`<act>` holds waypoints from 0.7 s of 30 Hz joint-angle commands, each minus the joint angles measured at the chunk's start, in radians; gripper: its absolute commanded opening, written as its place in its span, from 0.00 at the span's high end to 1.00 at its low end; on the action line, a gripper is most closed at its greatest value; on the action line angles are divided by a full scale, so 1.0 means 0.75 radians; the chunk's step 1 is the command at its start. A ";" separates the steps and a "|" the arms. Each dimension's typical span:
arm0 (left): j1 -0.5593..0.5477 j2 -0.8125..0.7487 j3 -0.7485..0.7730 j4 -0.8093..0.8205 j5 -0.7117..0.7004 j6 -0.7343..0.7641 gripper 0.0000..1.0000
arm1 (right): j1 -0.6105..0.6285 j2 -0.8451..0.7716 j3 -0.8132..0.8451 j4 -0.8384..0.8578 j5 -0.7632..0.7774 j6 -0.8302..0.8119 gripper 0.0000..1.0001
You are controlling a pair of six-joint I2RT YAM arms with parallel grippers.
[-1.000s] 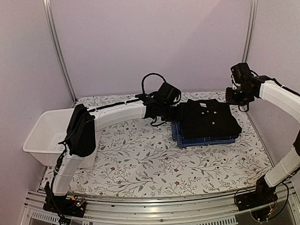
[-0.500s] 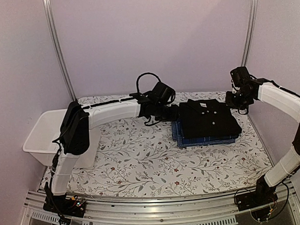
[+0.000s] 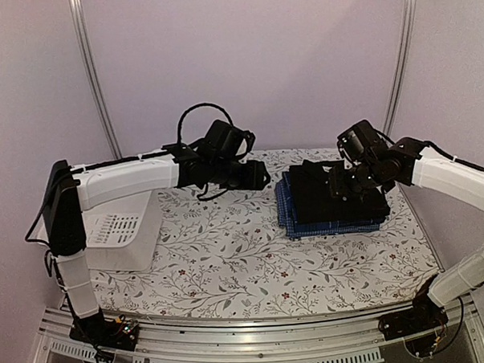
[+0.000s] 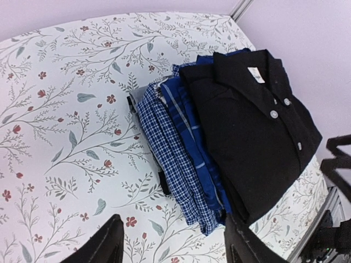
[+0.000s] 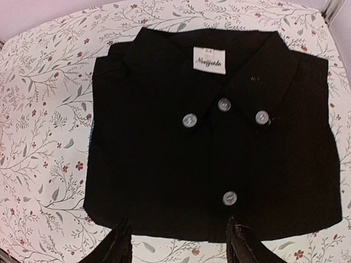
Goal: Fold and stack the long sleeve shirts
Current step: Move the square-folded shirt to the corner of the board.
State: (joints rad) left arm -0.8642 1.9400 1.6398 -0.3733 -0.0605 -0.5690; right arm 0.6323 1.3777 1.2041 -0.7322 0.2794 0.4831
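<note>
One black shirt point(image 5: 208, 153) atop plaid shirts point(image 4: 164, 137) | left claw point(image 4: 174, 227), right claw point(image 5: 179, 224) gaping

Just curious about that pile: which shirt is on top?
The plain black shirt with pale buttons lies on top; the blue plaid shirts sit beneath, only their edges showing.

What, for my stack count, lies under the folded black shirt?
Under the black shirt, folded blue plaid cloth sticks out along one side, in a fine navy check and a brighter blue. That is more than one shirt.
</note>
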 commanded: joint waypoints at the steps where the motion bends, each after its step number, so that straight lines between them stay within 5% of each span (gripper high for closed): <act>1: 0.012 -0.197 -0.190 0.080 -0.024 0.026 0.32 | 0.184 -0.002 -0.048 -0.056 0.060 0.184 0.38; 12: 0.013 -0.511 -0.512 0.088 -0.069 0.006 0.01 | 0.541 0.218 -0.017 -0.043 0.062 0.489 0.07; 21: 0.012 -0.656 -0.610 0.066 -0.101 0.004 0.00 | 0.581 0.421 -0.013 0.115 -0.036 0.604 0.01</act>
State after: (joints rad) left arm -0.8635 1.5009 1.2034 -0.3275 -0.1089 -0.5690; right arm 1.0653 1.6440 1.1770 -0.7200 0.2775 0.8780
